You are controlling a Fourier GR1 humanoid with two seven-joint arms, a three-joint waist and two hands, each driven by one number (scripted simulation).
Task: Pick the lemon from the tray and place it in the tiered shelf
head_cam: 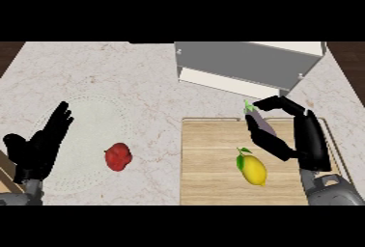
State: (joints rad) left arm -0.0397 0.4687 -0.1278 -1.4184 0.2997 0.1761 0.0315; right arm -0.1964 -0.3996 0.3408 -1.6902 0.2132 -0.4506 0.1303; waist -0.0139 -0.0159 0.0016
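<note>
Lemon [252, 169] lies on tray [206, 159]; right hand [303, 137] just beside, apart.

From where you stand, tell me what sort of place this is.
Most likely a kitchen counter set for food handling. A pale marbled countertop carries a wooden tray with a lemon and a small eggplant held above it, a red pepper lies to the left, and a grey tiered shelf stands at the back.

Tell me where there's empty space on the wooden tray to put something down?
The wooden tray is bare along its left side, from the left rim across to the lemon. Its right side is crowded: the right hand hovers there holding a purple eggplant. On the counter, the stretch between the red pepper and the tray is also bare.
</note>
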